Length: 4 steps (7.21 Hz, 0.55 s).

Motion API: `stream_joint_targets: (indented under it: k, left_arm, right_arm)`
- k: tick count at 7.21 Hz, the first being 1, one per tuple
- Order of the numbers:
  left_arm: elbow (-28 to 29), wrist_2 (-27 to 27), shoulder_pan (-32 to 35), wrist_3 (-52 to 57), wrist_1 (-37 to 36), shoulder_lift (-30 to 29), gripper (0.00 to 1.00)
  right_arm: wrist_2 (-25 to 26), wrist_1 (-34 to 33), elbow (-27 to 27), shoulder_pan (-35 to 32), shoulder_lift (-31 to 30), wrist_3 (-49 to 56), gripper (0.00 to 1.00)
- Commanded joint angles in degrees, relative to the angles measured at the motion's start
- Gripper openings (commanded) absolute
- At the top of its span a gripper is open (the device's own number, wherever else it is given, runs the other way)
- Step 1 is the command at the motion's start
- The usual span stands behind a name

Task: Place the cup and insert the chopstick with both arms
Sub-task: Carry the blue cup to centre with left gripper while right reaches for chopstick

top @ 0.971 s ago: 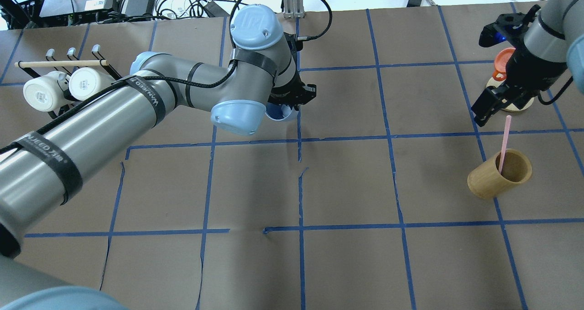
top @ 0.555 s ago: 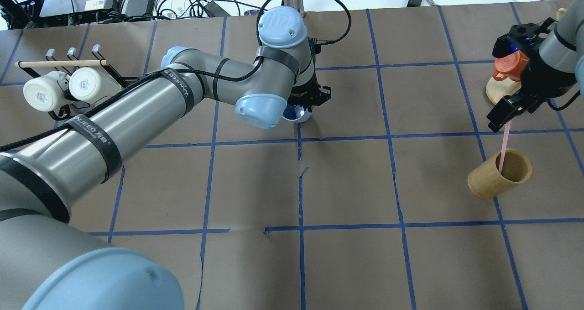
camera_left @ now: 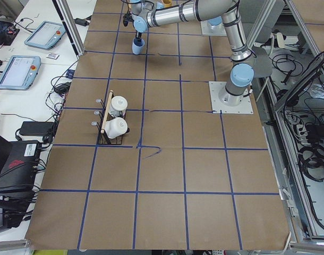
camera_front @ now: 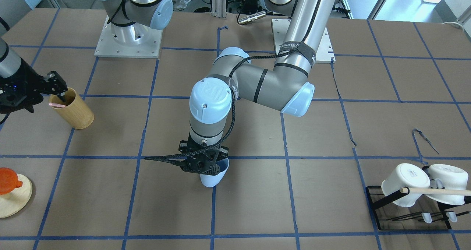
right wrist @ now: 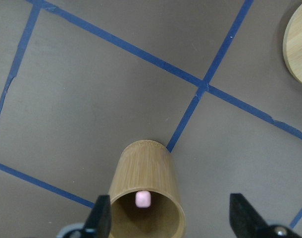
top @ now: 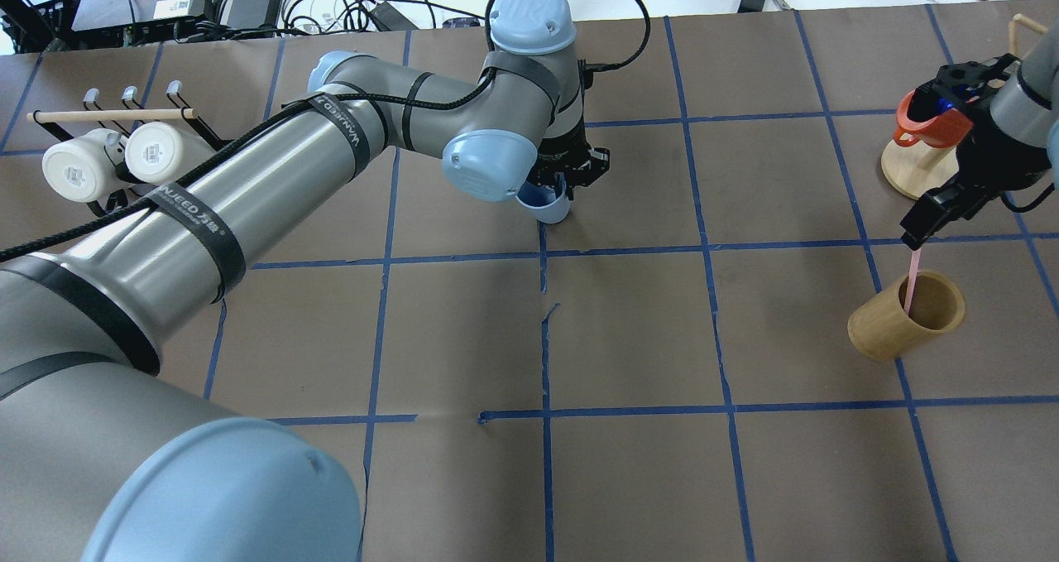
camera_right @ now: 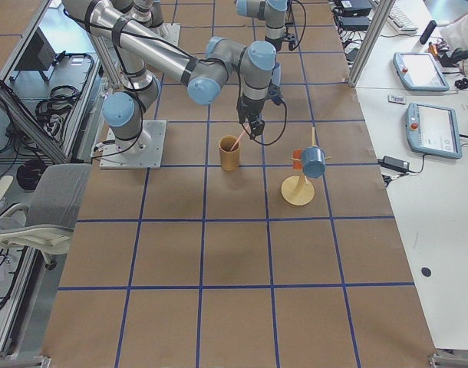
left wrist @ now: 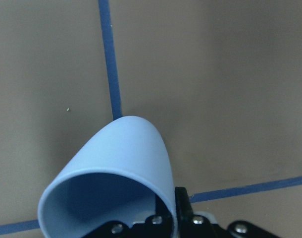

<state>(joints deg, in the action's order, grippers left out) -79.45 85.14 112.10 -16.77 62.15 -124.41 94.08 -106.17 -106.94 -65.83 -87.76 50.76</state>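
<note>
Left gripper is clamped on the rim wall of the blue cup. The cup hangs tilted with its mouth up toward the wrist, over a blue tape line just beside a crossing near table centre; contact with the table cannot be told. Right gripper has its fingers spread wide above the bamboo holder, clear of the pink chopstick, which leans inside the holder.

Shows a table papered brown and gridded with blue tape. Flanked by white benches bearing touch pendants, with a grey chair and loose cables alongside.
</note>
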Motion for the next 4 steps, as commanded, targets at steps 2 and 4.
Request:
stream_joint_targets:
  k: [2, 4]
  left_arm:
    - [2.71, 0.29, -0.04, -1.16, -1.24, -0.31, 1.00]
    - [6.32, 0.47, -0.48, -0.37, 0.15, 3.10, 1.00]
  right_arm:
    - [-0.21, 0.08, -0.03, 0.35, -0.13, -0.04, 0.55]
    - [-0.56, 0.52, -0.03, 0.00, -0.13, -5.45, 0.54]
